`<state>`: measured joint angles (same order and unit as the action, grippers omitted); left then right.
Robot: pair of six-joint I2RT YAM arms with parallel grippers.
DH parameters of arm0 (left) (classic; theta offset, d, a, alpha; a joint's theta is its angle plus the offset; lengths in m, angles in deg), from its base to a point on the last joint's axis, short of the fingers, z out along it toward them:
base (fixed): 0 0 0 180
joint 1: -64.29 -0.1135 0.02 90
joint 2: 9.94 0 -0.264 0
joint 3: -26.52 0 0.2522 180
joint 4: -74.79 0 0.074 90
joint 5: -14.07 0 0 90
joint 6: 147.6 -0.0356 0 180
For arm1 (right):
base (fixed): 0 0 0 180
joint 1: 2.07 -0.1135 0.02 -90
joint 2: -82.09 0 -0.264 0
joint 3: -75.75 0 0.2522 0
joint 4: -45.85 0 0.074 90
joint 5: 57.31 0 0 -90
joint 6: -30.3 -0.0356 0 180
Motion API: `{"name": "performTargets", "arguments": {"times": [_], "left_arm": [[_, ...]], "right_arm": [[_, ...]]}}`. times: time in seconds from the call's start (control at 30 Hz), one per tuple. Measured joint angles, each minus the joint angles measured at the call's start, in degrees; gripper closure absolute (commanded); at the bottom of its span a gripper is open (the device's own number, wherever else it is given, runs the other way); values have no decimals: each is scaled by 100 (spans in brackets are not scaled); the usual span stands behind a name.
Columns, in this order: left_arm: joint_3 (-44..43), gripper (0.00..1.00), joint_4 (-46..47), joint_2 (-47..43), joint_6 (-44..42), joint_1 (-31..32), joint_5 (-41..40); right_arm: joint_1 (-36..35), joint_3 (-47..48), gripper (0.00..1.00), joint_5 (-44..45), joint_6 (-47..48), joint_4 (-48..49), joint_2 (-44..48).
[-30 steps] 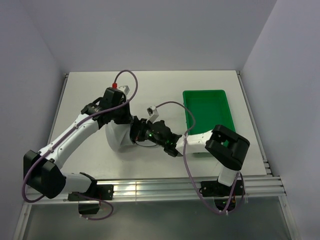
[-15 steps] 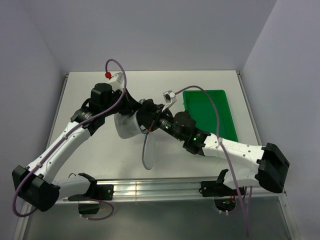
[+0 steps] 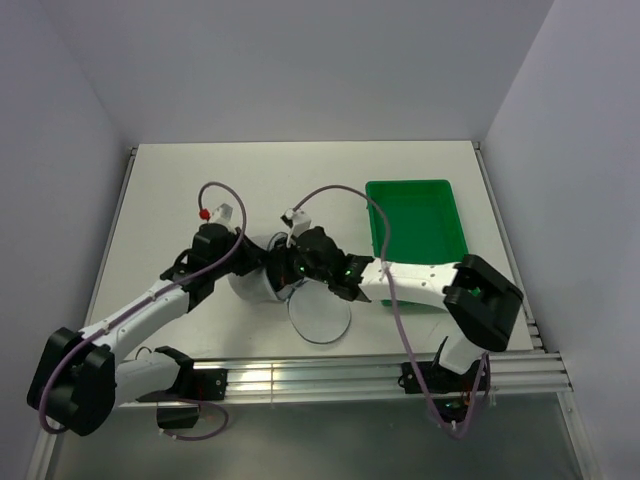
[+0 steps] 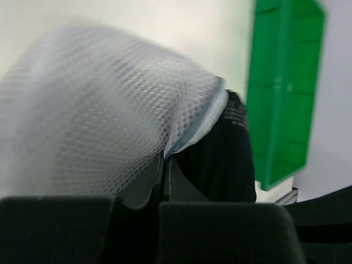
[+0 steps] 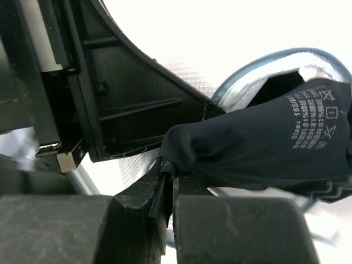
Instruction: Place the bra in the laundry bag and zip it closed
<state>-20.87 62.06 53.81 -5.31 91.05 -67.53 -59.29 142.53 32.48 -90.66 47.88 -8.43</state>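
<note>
The white mesh laundry bag (image 3: 247, 286) lies on its side at the table's middle, mouth toward the right, with its round lid (image 3: 322, 318) flat on the table in front. In the left wrist view my left gripper (image 4: 166, 158) is shut on the laundry bag's (image 4: 99, 110) rim. The black bra (image 4: 220, 159) sits at the mouth. In the right wrist view my right gripper (image 5: 168, 169) is shut on an edge of the bra (image 5: 264, 137), which bulges across the bag's zipper rim (image 5: 275, 55). From above, the two grippers (image 3: 262, 262) (image 3: 287, 268) meet and hide the bra.
A green tray (image 3: 415, 225) stands to the right of the bag, close behind my right forearm. The left gripper's black body (image 5: 110, 99) fills the right wrist view's left side. Purple cables loop over both wrists. An aluminium rail (image 3: 320, 375) runs along the near edge.
Both arms have come down a little, taking the bag along. The lid, hanging on edge half a second ago, now lies flat on the table.
</note>
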Motion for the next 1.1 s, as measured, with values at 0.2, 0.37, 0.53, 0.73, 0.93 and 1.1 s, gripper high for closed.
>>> {"name": "performTargets", "arguments": {"times": [0.2,0.37,0.53,0.73,0.93,1.1], "left_arm": [[782,100,114,44,503,-17,-319],[793,100,-282,-601,627,-22,-811],[612,100,-1161,-1598,675,-22,-1589],[273,100,-2002,-2308,769,-22,-2450],[374,100,-2369,-2529,861,-55,-2798],[426,100,-2538,-2573,859,-72,-2881]], "right_arm": [[-238,2,100,-31,7,90,-682],[-374,236,100,22,219,76,-763],[-636,732,100,203,516,-103,-977],[-743,1554,100,48,901,-564,-1506],[-778,2594,87,-197,1364,-1252,-2188],[-728,2669,54,-479,1644,-1539,-2253]]}}
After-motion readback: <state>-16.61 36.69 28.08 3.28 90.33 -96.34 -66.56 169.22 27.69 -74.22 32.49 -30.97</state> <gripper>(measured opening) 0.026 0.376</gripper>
